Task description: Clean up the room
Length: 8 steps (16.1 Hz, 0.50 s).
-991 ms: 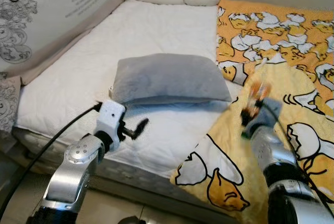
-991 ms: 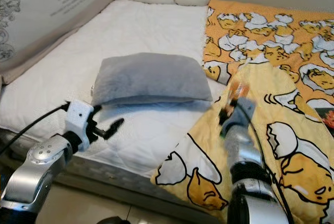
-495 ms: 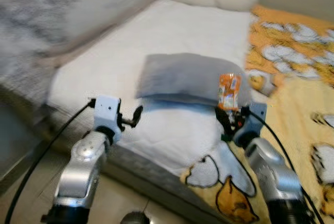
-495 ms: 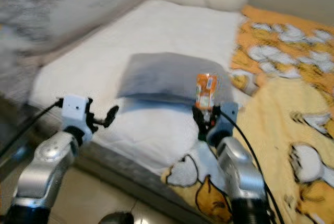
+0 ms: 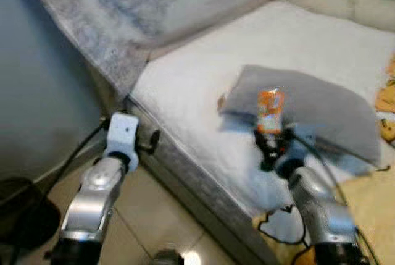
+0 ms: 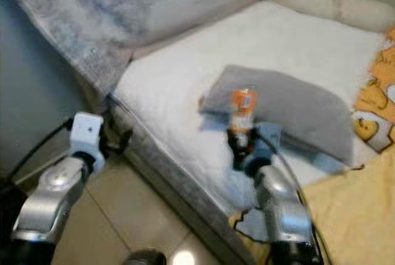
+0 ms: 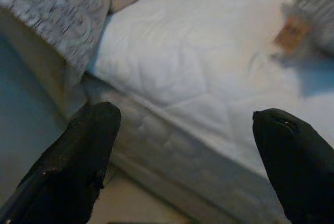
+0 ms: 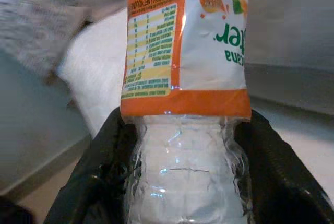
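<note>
Gripping a clear orange-labelled bottle (image 8: pixel 185 104), right end effector (image 5: pixel 270 147); left end effector (image 7: pixel 188 156) open.

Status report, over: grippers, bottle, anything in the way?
Right gripper shut on plastic bottle, held above the bed. Left gripper open by the bed edge. Grey pillow behind.

Left pincer (image 7: pixel 182 151) raised, fingers spread wide. Right pincer (image 5: pixel 270 144) raised, pointing nearly level, clamped on bottle (image 8: pixel 185 67).

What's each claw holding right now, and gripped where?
Right claw holds a clear plastic bottle with an orange label, its fingers clamped on the bare ribbed section just past the label's edge. Left claw is open and holds nothing.
</note>
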{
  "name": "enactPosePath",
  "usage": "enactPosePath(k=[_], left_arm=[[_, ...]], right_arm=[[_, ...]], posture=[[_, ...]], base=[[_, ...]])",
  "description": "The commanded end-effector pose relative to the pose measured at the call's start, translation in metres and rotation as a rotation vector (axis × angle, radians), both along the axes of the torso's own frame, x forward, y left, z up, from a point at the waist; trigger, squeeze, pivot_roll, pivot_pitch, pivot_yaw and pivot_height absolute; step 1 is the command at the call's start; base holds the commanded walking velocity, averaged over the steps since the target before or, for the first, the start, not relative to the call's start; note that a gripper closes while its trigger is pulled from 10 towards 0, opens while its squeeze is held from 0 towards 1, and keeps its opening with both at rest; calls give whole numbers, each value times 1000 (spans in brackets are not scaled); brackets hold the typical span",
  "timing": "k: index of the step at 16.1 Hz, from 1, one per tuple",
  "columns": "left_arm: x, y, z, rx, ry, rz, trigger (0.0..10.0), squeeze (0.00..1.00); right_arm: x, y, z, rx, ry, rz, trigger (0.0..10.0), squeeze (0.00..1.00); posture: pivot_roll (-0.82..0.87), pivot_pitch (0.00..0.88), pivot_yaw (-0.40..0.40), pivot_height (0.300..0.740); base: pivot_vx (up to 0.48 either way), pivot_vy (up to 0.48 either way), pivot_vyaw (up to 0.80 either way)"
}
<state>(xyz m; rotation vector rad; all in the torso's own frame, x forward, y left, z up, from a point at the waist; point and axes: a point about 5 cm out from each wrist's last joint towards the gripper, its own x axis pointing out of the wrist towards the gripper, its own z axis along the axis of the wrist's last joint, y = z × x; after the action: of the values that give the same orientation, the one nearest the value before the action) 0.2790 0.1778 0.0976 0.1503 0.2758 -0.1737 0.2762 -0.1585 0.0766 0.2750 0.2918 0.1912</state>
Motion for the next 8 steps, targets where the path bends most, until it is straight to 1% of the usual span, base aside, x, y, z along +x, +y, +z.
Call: enactPosePath(k=[1, 3, 4, 8], left_arm=[[1, -7, 4, -5, -21, -31, 10000, 31], [1, -8, 6, 1, -21, -47, 10000, 31], [1, -7, 7, -8, -23, -39, 10000, 31], [1, -4, 6, -29, -22, -18, 10000, 39]], right_arm=[[1, -6, 5, -13, -16, -19, 10000, 0], [0, -6, 2, -18, -2, -21, 10000, 0], [0, -6, 1, -24, 3, -22, 10000, 0], [0, -5, 2, -62, 0, -22, 10000, 0]], posture=[[-22, 0, 20, 740], [-14, 0, 28, 740], [-14, 0, 28, 740], [-25, 0, 28, 740]], base=[[0, 0, 800], [0, 0, 800], [0, 0, 800], [300, 0, 800]])
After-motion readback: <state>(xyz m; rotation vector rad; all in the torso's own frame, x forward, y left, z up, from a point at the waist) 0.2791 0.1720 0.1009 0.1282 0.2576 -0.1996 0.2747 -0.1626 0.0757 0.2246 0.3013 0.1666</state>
